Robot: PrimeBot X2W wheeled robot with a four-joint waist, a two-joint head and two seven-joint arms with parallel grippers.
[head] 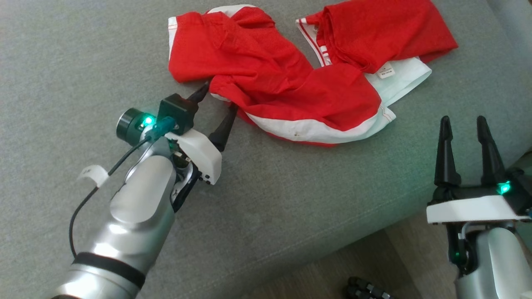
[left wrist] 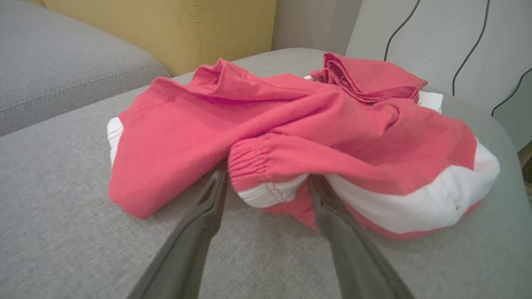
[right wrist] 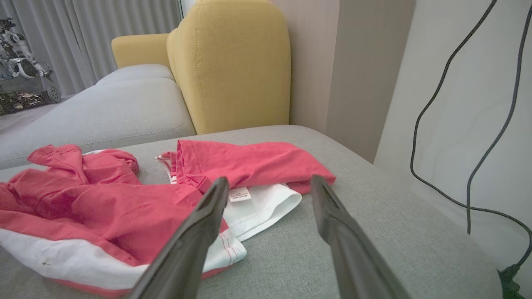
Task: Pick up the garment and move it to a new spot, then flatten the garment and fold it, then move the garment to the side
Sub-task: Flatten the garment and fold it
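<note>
While the crumpled red fabric garment with white side panels and trim [head: 291,83] lies in a loose heap on the grey woven sofa seat [head: 83,62], the left gripper [head: 219,96] reaches in from the lower left and meets its near edge. The two dark fingers stand spread apart, not pinching anything. In the left wrist view, a bunched fold with a gathered elastic band and a white strip sits between the fingertips, and the cloth drapes over both tips. Whether the tips press into the seat cannot be told.

The right gripper [head: 463,120] is at the lower right, near the front edge of the seat. Its fingers point upward in the head view, also spread wide, holding nothing and well apart from the garment. In the right wrist view, a white panel of the garment carrying a small white sewn-in label [right wrist: 239,194] appears between the fingertips.

A mustard yellow upholstered backrest [right wrist: 232,66] rises behind the seat. A thin black cable [right wrist: 436,104] hangs against the pale wall. Brown wood-effect floor [head: 332,270] lies below the seat's front edge.
</note>
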